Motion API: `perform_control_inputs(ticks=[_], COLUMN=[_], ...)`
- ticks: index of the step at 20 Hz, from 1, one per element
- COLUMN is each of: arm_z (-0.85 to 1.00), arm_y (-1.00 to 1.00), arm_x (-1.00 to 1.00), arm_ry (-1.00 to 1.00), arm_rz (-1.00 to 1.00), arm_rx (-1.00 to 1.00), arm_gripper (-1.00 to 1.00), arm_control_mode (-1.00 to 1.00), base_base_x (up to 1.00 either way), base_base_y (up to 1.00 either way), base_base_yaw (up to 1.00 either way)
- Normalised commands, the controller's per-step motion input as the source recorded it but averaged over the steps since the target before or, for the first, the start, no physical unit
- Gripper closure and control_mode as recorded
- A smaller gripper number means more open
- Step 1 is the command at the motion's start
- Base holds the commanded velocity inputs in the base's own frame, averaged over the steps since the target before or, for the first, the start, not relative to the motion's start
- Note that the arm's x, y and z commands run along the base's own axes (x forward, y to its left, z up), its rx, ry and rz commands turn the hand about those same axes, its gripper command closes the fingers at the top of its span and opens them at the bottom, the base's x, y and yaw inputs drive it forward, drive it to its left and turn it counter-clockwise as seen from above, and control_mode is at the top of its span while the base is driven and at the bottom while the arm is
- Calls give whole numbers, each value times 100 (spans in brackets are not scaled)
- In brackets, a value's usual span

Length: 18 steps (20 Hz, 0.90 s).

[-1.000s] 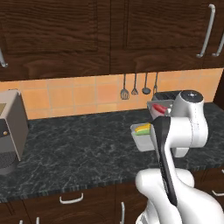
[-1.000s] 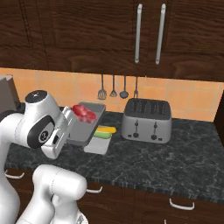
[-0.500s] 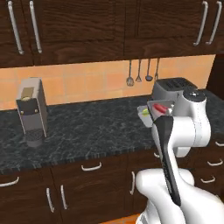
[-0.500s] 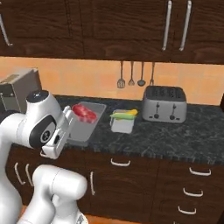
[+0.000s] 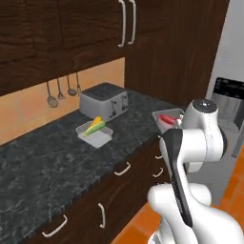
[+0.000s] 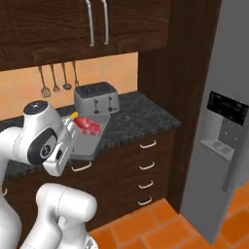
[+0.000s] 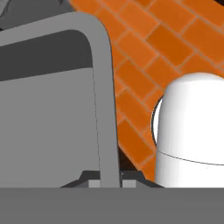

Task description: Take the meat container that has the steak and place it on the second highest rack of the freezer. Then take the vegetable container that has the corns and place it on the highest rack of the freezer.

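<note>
The meat tray [image 6: 87,138] hangs off the worktop [image 6: 131,116] at the arm's side, the steak [image 6: 86,124] loose on its floor. The tool [image 7: 105,181] clamps one rim, the wall running between its fingertips. The tray looks stiff and light, but gripped at one edge it could tip, and the steak may slide. The corn tray [image 5: 95,133] sits by the toaster [image 5: 103,102]; the freezer [image 6: 219,136] stands to the right.

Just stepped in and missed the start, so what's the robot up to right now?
The gripper is clamped on the rim of the meat container, carrying it with the steak on top, off the counter. The freezer stands to the right, doors shut. The vegetable container with the corns waits beside the toaster.
</note>
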Motion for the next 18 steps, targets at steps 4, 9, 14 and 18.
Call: perform_control_inputs(ticks=[4, 9, 14, 18], arm_z=[0, 0, 0, 0], arm_y=[0, 0, 0, 0], arm_x=[0, 0, 0, 0], arm_ry=[0, 0, 0, 0], arm_rz=[0, 0, 0, 0], arm_rx=[0, 0, 0, 0], arm_gripper=[100, 100, 100, 100], arm_control_mode=[100, 100, 100, 100], base_base_x=[-20, -9, 3, 50], base_base_y=[0, -1, -37, -66], base_base_yaw=[-98, -94, -82, -39])
